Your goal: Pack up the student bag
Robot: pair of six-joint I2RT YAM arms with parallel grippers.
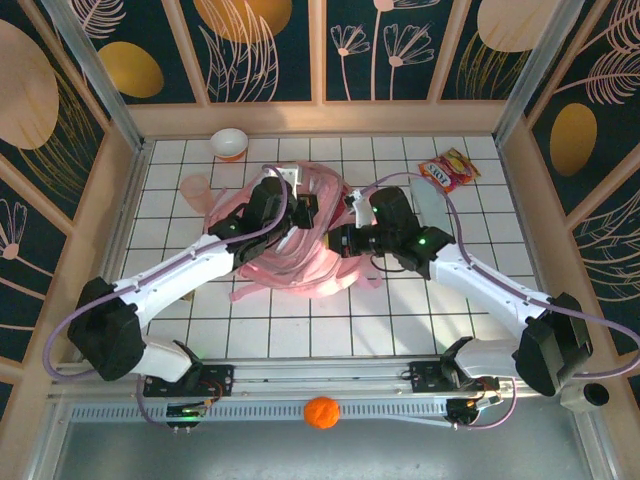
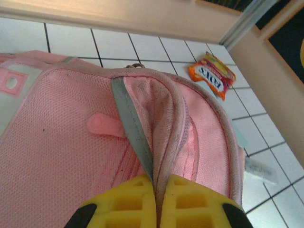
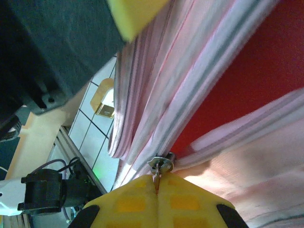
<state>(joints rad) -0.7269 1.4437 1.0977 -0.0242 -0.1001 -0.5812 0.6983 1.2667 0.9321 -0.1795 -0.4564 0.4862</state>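
The student bag (image 1: 300, 255), a big pink fabric backpack, lies in the middle of the tiled table. My left gripper (image 1: 300, 208) sits over its top. In the left wrist view that gripper (image 2: 156, 181) is shut on a fold of the bag's rim (image 2: 164, 142), beside a grey strip. My right gripper (image 1: 345, 236) reaches in from the right. In the right wrist view it (image 3: 156, 183) is shut on the metal zip pull (image 3: 161, 164) of the bag. The zip stands partly apart there, showing a red inside (image 3: 247, 85).
A white and orange bowl (image 1: 229, 143) and a pink cup (image 1: 195, 187) stand at the back left. An orange snack packet (image 1: 448, 170) lies at the back right. An orange ball (image 1: 321, 412) rests on the front rail. Wooden walls enclose the table.
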